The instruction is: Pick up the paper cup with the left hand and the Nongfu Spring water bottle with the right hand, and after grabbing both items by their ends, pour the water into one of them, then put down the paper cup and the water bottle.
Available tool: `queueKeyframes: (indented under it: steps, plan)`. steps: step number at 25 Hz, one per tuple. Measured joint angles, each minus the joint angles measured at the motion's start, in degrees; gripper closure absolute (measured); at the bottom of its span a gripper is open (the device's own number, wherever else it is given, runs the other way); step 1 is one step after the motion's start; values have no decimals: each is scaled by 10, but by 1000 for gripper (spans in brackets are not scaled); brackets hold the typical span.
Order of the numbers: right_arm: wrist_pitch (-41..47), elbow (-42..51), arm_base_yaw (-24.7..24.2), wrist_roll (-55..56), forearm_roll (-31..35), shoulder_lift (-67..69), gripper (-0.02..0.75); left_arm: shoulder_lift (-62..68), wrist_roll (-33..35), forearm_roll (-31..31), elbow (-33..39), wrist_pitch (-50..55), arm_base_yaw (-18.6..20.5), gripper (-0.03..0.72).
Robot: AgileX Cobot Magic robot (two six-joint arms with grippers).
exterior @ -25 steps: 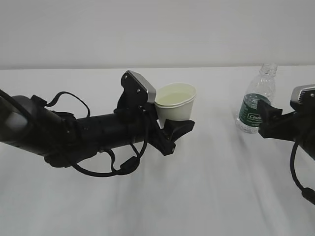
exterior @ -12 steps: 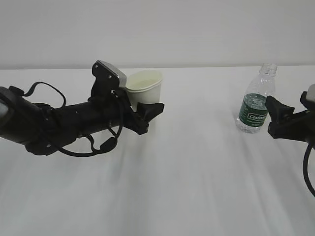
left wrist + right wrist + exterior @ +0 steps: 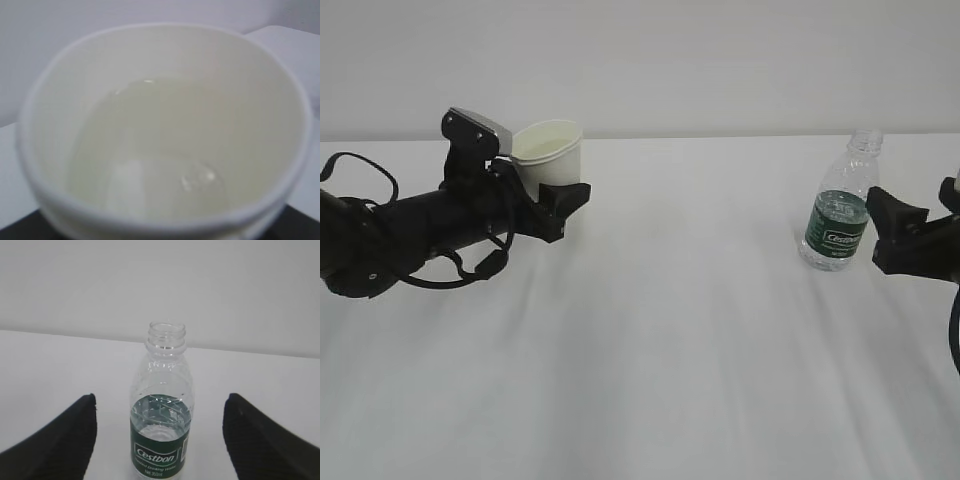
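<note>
The paper cup (image 3: pixel 552 155) is upright at the left, and my left gripper (image 3: pixel 558 188) is shut on its lower part. In the left wrist view the cup (image 3: pixel 210 55) fills the frame, with clear water (image 3: pixel 150 150) in its bottom. The Cestbon water bottle (image 3: pixel 838 215) stands capless on the table at the right, partly filled. My right gripper (image 3: pixel 892 232) is open just right of it, not touching. In the right wrist view the bottle (image 3: pixel 162 405) stands ahead, centred between the two black fingers (image 3: pixel 55 440), and the right gripper (image 3: pixel 160 440) holds nothing.
A white cloth-covered table (image 3: pixel 700 330) runs across the whole view, and its far edge (image 3: pixel 720 137) meets a plain pale wall. Cables loop around the left arm (image 3: pixel 410 235).
The left arm has carried the cup well to the left and a little farther back. The right gripper has drawn back to the right, off the bottle, which stays standing.
</note>
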Motion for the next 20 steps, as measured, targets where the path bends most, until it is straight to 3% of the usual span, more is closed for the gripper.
queueKeyframes:
  steps: [20]
  plan:
    - [208,2,0,-22,20,-177,150,0,0,-1,0,0,78,238]
